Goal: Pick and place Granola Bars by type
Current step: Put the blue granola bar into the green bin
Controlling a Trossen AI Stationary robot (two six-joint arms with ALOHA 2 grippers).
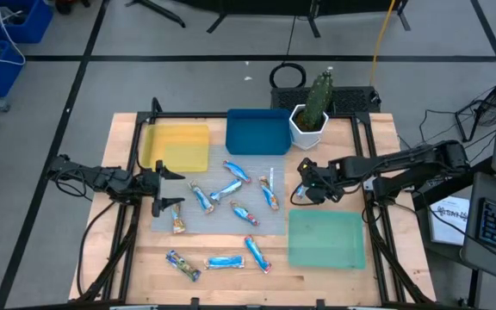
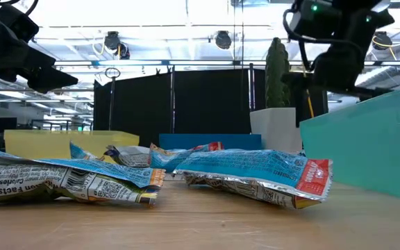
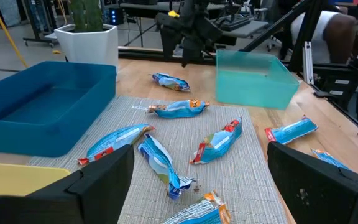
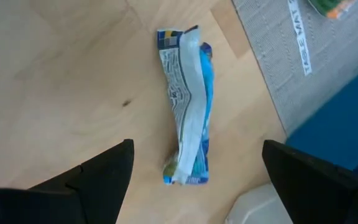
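right gripper: the right gripper (image 1: 303,193) hangs over bare wood between the white plant pot and the green tray, fingers spread wide, nothing in them. In its wrist view one shiny blue-and-silver wrapped granola bar (image 4: 188,106) lies seam side up right between the fingers, so my guess is it's lined up to drop onto that one.

left gripper: the left gripper (image 1: 164,189) sits at the left edge of the grey woven mat (image 1: 222,220), also spread and empty, looking across the pile. Seems parked, or picking a target.

bars: the rest of the granola bars (image 1: 231,188) are scattered loose, most on the mat, and three on the wood along the front edge (image 1: 224,261). One near the left gripper (image 1: 178,223) and one at the front (image 1: 182,265) look brownish or multicoloured instead of blue, probably the other type.

trays: the flat yellow plastic tray (image 1: 176,145) and the deeper blue plastic tray (image 1: 257,132) sit at the back, and the translucent green tray (image 1: 326,239) at front right. None holds a bar as far as I can see, so the sorting looks barely started.

in the way: the white pot with the green cactus (image 1: 310,119) stands just behind the right gripper, and the pot edge shows in its wrist view near the bar. Worth minding on the way down. The bars on the mat lie close together but I can't see any overlapping.
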